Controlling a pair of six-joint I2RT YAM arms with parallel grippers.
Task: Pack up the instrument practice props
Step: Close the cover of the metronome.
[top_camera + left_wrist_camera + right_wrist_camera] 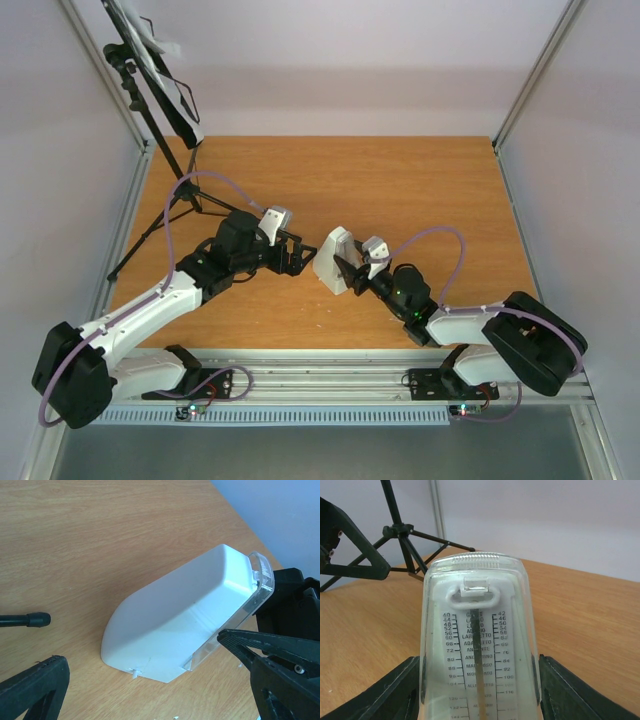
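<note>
The pale wedge-shaped metronome [334, 262] leans near the table's middle, its clear cover [479, 645] facing my right wrist camera. My right gripper [480, 697] is shut on the metronome, with one finger pressed against each side of the cover. My left gripper [150, 680] stands open just left of the white back of the metronome [185, 615], without touching it. The black tripod music stand [150, 70] stands on the table's far left, with white sheet-music pages [160, 42] on its desk.
A leg of the stand ends in a rubber foot [35, 620] on the wood near my left gripper. The tripod's legs [402, 535] spread over the far left of the table [400, 190]. Grey walls and metal posts close in the sides.
</note>
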